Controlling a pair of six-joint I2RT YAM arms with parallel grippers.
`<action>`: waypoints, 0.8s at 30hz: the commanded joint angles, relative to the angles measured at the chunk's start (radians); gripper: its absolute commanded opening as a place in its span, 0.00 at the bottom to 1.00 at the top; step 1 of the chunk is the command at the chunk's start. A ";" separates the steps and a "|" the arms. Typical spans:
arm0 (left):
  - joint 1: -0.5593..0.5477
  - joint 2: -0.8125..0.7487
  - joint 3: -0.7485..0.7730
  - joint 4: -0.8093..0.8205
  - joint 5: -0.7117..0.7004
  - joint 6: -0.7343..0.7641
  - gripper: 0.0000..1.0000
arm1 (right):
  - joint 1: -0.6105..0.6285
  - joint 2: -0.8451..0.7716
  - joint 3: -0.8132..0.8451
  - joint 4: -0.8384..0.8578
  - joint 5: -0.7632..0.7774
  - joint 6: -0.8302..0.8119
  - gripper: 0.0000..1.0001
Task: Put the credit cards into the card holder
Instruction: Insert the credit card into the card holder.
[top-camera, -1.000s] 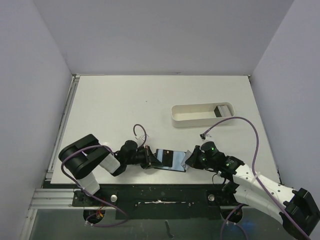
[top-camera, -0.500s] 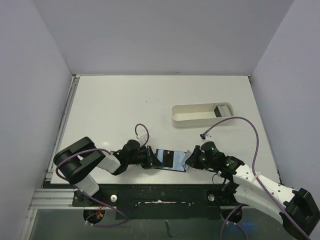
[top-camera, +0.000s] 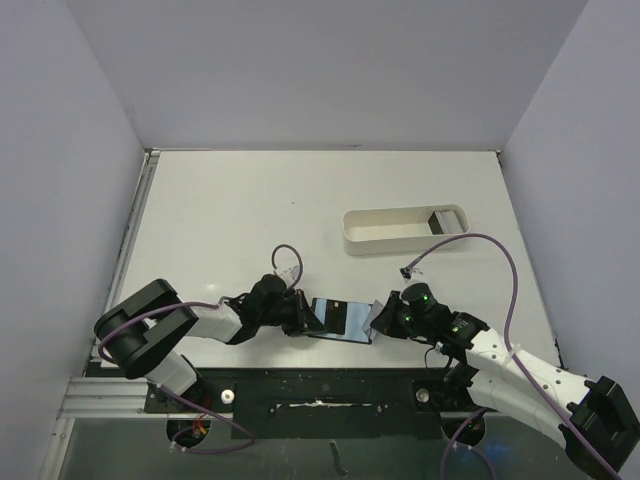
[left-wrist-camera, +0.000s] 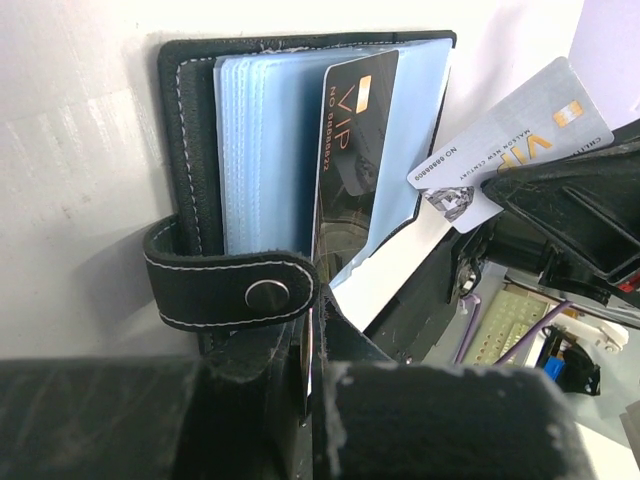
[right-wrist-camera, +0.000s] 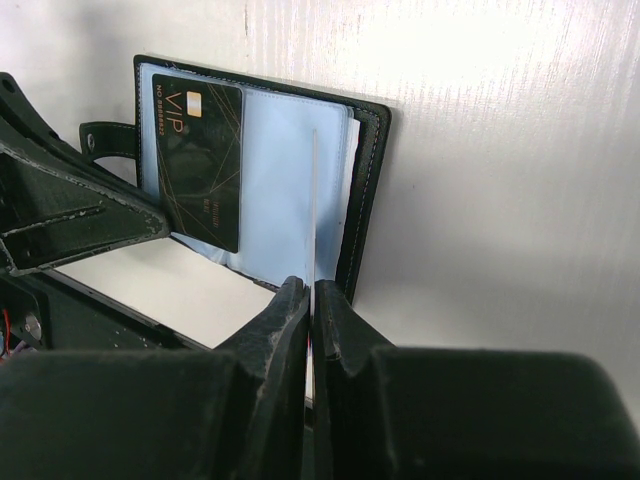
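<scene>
The card holder (top-camera: 331, 316) lies open at the table's near edge, its bluish pockets (left-wrist-camera: 270, 150) up and its snap tab (left-wrist-camera: 235, 290) hanging free. A black VIP card (left-wrist-camera: 350, 170) sits part way in a pocket; my left gripper (left-wrist-camera: 318, 345) is shut on its near end, at the holder's left side (top-camera: 300, 316). My right gripper (right-wrist-camera: 311, 290) is shut on a grey VIP card (left-wrist-camera: 510, 140), edge-on (right-wrist-camera: 314, 200) above the holder's right page (right-wrist-camera: 365, 200). In the top view that gripper (top-camera: 380, 318) is at the holder's right.
A long white oval tray (top-camera: 400, 232) stands at the back right with a small dark thing (top-camera: 440, 221) at its right end. The table's front edge and the black base rail (top-camera: 320, 390) run just below the holder.
My left gripper has turned a little in place, and that arm's elbow has swung left and down. The right arm and grey card have not moved.
</scene>
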 joint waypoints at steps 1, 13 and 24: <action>-0.008 -0.020 0.037 -0.125 -0.053 0.025 0.00 | -0.007 -0.009 0.021 0.015 0.026 0.001 0.00; -0.024 -0.043 0.092 -0.288 -0.093 0.027 0.00 | -0.007 -0.010 0.020 0.015 0.026 0.003 0.00; -0.029 -0.034 0.117 -0.333 -0.059 0.021 0.00 | -0.007 -0.011 0.022 0.013 0.027 -0.001 0.00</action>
